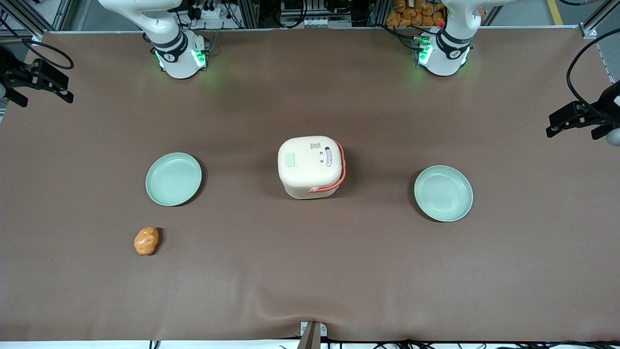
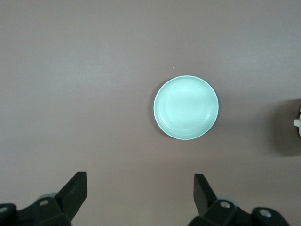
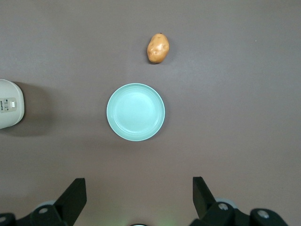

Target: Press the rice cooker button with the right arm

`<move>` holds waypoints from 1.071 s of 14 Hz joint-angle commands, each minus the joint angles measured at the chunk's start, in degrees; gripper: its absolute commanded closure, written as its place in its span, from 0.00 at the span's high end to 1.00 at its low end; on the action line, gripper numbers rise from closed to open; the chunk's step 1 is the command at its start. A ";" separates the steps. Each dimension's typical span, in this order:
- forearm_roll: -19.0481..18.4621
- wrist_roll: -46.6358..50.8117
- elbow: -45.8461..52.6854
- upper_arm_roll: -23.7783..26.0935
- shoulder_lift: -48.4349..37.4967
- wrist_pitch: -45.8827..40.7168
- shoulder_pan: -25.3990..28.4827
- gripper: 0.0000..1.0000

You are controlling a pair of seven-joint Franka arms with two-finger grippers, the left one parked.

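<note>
Rice cooker (image 1: 310, 167) mid-counter (image 1: 310, 271), between two plates; button (image 1: 290, 159) on lid, facing working arm's end.

End effector (image 3: 139, 200) open, high over plate (image 3: 136, 112), well apart from cooker.

Risk: wide fingers miss small button, hit label (image 1: 328, 157) or shove cooker.

Count: one cooker, one button, two plates (image 1: 173, 179) (image 1: 443, 193), one potato (image 1: 146, 240).

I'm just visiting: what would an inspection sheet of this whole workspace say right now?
Surface: brown table, slightly rippled at its near edge.
Job's things: rice cooker at mid-table, lid shut; button on the lid, untouched.
Clutter: two green plates; a potato.
Grippers: right arm's pincer open, above the plate near the potato.
Cables: black loops at both table ends.
Surroundings: metal framing, orange items past the table's edge.
</note>
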 commanded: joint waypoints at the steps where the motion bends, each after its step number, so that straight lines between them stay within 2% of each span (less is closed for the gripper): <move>1: 0.76 -0.79 -0.80 0.27 -1.07 -0.07 -0.21 1.00; 6: 0.85 -0.70 1.13 0.27 0.51 0.36 0.58 1.00; 10: 0.85 0.79 1.13 0.36 1.04 0.63 4.44 1.00; 15: 0.24 13.87 0.69 0.27 3.85 2.12 14.10 1.00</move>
